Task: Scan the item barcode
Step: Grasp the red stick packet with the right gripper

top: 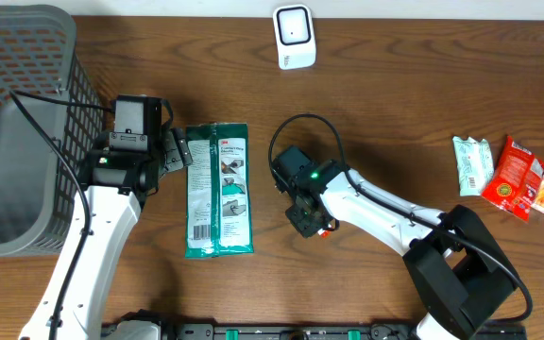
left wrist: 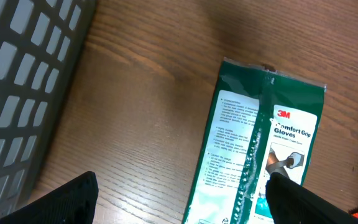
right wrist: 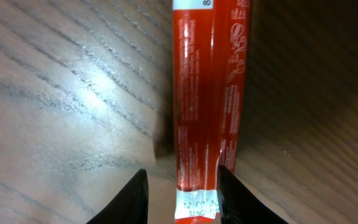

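The right gripper (right wrist: 182, 200) had its two black fingers (right wrist: 135, 200) drawn in close around the near end of a narrow red foil stick packet (right wrist: 207, 93). The packet ran lengthwise away from the fingertips over the brown wooden table (right wrist: 61, 93); whether it was lifted clear of the wood could not be told. From overhead, this gripper (top: 308, 222) sat near the table's middle, with only a sliver of the red packet (top: 325, 230) showing beneath it, well apart from the white box-shaped barcode scanner (top: 294, 36) at the far edge.

The left gripper (left wrist: 185, 205) had its fingers (left wrist: 73, 199) spread as wide as they went, holding nothing. One fingertip hung over a green plastic 3M glove packet (left wrist: 260, 143) lying flat, the other over bare wood beside a grey plastic lattice basket (left wrist: 23, 74).
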`<act>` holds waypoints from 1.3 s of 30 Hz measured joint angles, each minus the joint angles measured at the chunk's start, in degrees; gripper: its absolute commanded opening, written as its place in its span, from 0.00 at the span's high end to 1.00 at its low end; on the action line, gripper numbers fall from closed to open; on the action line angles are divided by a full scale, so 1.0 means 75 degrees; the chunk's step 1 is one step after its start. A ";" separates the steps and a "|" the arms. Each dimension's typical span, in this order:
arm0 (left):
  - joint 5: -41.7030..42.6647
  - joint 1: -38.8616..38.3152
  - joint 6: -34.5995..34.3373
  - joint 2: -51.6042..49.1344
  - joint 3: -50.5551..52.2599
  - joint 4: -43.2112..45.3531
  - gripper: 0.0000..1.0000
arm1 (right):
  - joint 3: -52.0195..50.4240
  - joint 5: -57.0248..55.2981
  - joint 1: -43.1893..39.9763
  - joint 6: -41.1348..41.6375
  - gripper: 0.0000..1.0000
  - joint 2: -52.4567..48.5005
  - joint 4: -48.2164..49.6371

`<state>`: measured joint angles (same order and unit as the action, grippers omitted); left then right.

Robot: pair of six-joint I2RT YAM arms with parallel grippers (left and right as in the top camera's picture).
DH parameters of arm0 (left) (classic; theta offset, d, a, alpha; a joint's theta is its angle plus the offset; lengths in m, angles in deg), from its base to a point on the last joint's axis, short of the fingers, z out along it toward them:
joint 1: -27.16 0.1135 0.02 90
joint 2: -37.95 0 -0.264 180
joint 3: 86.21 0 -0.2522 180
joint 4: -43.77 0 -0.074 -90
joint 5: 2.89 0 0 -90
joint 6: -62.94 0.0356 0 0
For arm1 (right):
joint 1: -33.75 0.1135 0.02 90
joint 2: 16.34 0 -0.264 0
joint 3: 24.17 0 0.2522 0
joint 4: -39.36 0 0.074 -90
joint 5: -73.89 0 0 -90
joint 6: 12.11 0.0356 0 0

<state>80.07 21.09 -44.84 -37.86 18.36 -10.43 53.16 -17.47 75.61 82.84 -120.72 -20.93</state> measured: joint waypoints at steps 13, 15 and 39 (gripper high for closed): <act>0.0003 0.0000 0.0000 0.0000 0.0000 0.0000 0.13 | -0.0032 -0.0140 0.0000 0.0067 0.71 0.0000 0.0064; 0.0000 0.0000 0.0000 0.0000 0.0000 0.0003 0.14 | -0.0087 -0.0140 0.0000 0.0067 0.71 0.0000 0.0076; 0.0000 0.0000 0.0000 0.0000 0.0000 0.0003 0.13 | -0.0592 -0.0143 0.0006 0.0303 0.71 0.0172 0.0659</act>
<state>80.07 21.09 -44.84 -37.86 18.36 -10.41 48.72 -18.54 75.66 85.11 -119.43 -15.99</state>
